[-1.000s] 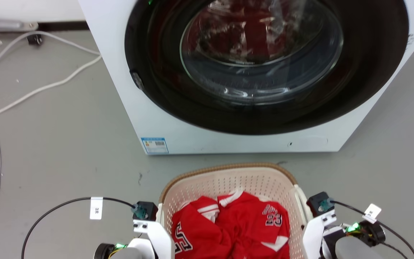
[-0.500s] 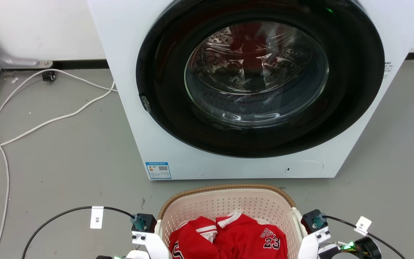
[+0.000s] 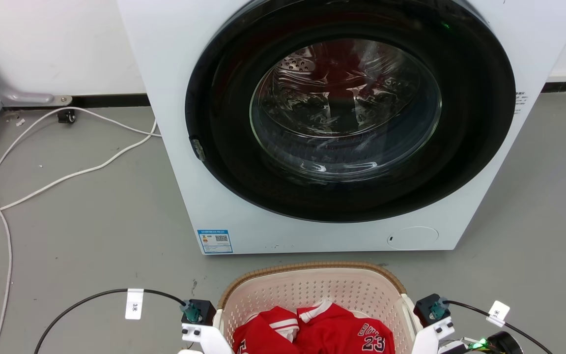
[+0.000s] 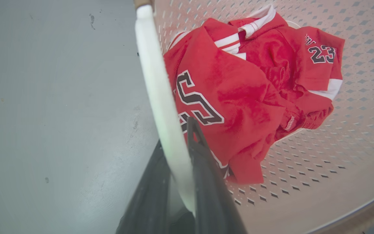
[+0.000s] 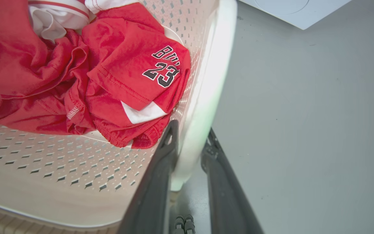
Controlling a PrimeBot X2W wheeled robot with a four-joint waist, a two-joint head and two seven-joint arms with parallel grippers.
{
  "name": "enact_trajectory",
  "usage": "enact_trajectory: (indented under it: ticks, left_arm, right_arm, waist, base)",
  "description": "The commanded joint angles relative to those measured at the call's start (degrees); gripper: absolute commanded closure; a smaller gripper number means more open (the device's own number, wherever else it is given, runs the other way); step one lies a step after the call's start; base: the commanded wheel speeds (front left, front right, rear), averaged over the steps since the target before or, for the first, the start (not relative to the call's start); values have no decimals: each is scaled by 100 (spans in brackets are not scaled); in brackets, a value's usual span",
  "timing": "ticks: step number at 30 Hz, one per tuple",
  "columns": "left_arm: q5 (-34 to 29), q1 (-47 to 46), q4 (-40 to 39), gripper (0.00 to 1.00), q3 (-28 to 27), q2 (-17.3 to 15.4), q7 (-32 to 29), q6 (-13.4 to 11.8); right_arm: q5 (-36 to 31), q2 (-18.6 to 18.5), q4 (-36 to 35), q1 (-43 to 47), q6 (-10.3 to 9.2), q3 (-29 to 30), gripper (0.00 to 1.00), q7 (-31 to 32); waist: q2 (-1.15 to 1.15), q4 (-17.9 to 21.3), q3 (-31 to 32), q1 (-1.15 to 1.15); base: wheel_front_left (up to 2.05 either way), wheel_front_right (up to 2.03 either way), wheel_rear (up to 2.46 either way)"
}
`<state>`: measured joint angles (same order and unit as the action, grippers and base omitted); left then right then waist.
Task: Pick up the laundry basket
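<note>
The laundry basket (image 3: 312, 268), cream perforated plastic with a brown woven-look rim, sits at the bottom centre of the head view, just in front of the washing machine. A crumpled red jersey (image 3: 312, 332) numbered 23 lies inside it. My left gripper (image 4: 177, 136) is shut on the basket's white left loop handle (image 4: 156, 81). My right gripper (image 5: 192, 130) is shut on the white right loop handle (image 5: 209, 84). Both wrists (image 3: 199, 322) (image 3: 433, 319) flank the basket's sides.
A white front-loading washing machine (image 3: 180, 147) with a closed round glass door (image 3: 347, 108) stands right behind the basket. White cables (image 3: 67, 174) trail over the grey floor at the left. A wall runs along the back, and open floor lies on both sides.
The head camera has moved: more of the washer and the back wall shows, and the basket and both wrists sit lower in the picture. Both wrists stay at the basket's sides.
</note>
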<state>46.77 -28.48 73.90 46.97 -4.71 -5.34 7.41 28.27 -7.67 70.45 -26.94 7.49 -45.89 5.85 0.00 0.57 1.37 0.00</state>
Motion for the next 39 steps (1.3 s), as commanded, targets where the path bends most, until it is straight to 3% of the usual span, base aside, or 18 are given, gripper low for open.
enact_trajectory:
  ticks: [1, 39]
  left_arm:
    - [11, -5, -17, 100, 16, -10, 29, 5]
    - [241, -36, -13, 100, 198, -63, 67, 5]
  right_arm:
    - [-27, -46, -14, -7, 0, -70, 100, -9]
    - [1099, -128, 202, -227, -1, -1204, 100, -317]
  waist:
    - [0, 0, 1, 0]
    - [0, -4, -31, 0]
  base:
    - [0, 0, 0]
    - [0, 0, 0]
